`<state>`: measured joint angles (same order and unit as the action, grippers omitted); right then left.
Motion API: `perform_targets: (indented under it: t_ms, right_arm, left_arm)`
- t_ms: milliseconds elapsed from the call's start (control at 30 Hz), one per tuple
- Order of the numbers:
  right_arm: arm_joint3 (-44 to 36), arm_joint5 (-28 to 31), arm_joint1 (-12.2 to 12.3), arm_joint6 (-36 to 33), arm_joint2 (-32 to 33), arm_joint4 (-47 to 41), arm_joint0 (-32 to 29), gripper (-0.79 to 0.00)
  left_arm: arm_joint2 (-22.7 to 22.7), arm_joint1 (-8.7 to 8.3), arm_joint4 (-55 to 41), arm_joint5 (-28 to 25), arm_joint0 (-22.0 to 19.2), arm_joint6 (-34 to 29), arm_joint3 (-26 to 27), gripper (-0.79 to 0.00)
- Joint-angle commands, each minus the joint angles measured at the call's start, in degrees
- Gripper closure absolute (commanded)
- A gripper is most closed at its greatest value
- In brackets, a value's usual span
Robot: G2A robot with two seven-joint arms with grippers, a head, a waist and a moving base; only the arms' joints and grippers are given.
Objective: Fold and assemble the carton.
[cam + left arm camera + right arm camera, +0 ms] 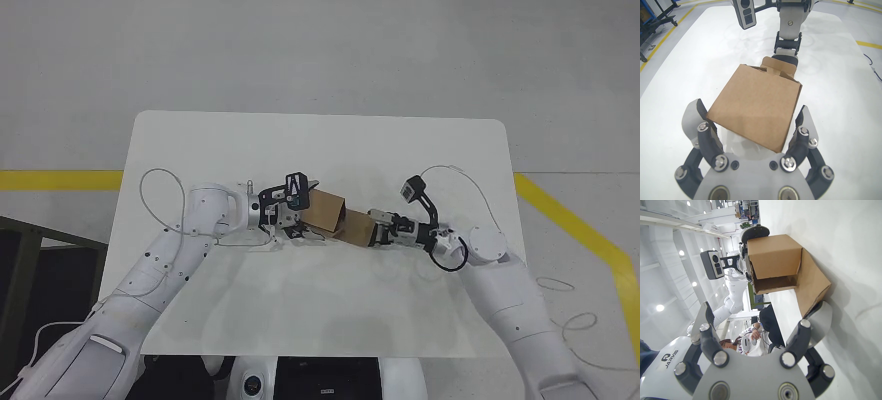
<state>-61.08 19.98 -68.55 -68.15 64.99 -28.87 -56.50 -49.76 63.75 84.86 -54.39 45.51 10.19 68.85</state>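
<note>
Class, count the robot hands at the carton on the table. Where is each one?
2. The left hand is open at one end of the carton; the right hand is open at the opposite, unfolded end. None appears hidden.

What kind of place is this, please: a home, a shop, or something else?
Probably a robotics lab or workshop hall: a plain white table on a grey floor with yellow marking lines, a wheeled equipment rack nearby, and high ceiling lights.
</note>
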Motion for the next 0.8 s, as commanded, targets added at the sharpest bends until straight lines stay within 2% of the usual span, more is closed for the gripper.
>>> perform_targets:
  t_ms: [0,433,767]
  right_arm:
    - [0.4,0.7,-0.1,-0.6,-0.1,-1.1,0.3,-0.785]
    - [-0.7,2.3,-0.9,-3.3,-1.3,-6.5,1.4,-0.785]
    - [0.6,2.3,-2.1,-2.1,-4.4,-7.0,3.6,-0.785]
  left_arm:
    - [0.0,0.01,0.1,0.0,0.0,0.0,0.1,-0.785]
    - [0.0,0.05,0.9,-0.1,0.1,0.3,0.3,-0.785]
    - [0.0,0.08,1.3,-0.1,0.1,0.4,0.4,-0.785]
